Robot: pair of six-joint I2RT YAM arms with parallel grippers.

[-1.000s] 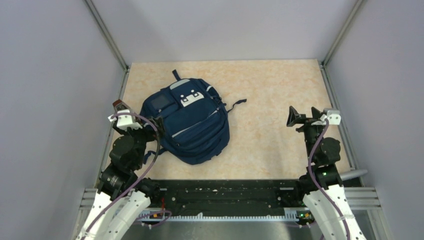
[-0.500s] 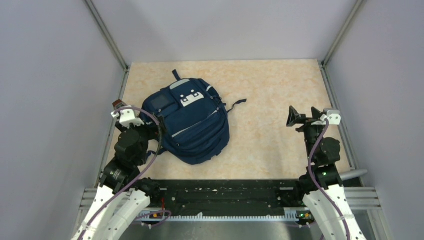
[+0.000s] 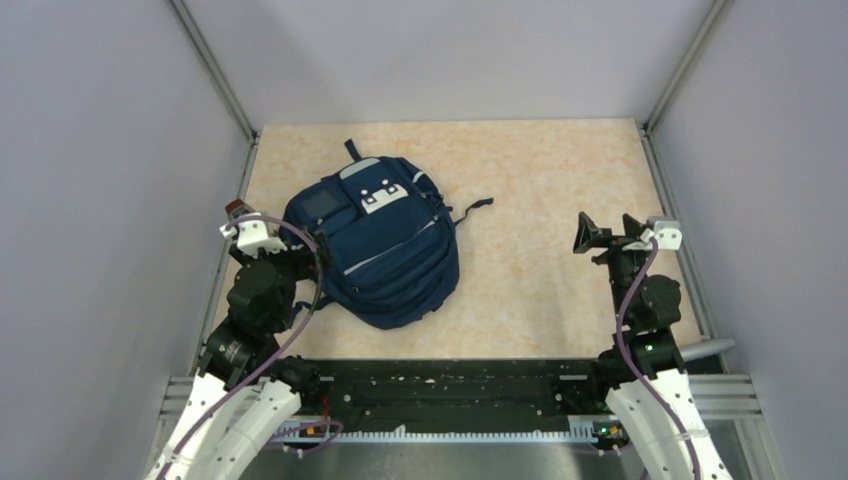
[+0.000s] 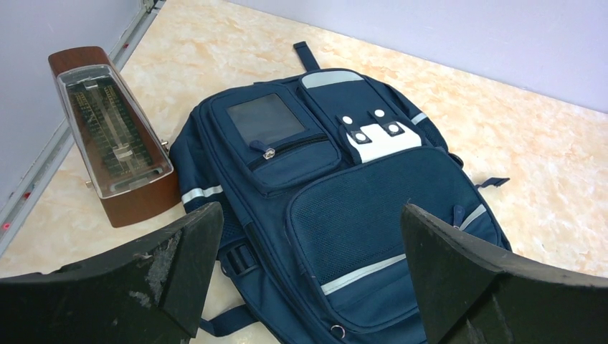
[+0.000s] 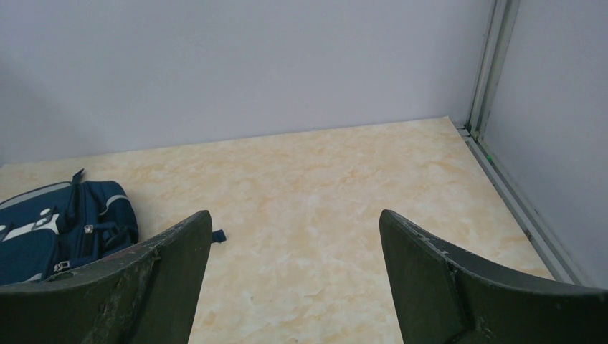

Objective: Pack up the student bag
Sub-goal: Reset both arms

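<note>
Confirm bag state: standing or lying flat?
Lying flat on the table, front up: the student bag shows its white patch and front pockets to the top camera.

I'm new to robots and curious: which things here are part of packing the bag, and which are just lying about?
Part of the job: the student bag; the left gripper, open, facing it.
Not clearly part: the wooden metronome beside the bag, perhaps meant for packing; the right gripper, open, away from the bag.

Your left gripper nudged forward and a bit right over the last second, closer to the student bag. Nearly all of that shift came in the first half.
</note>
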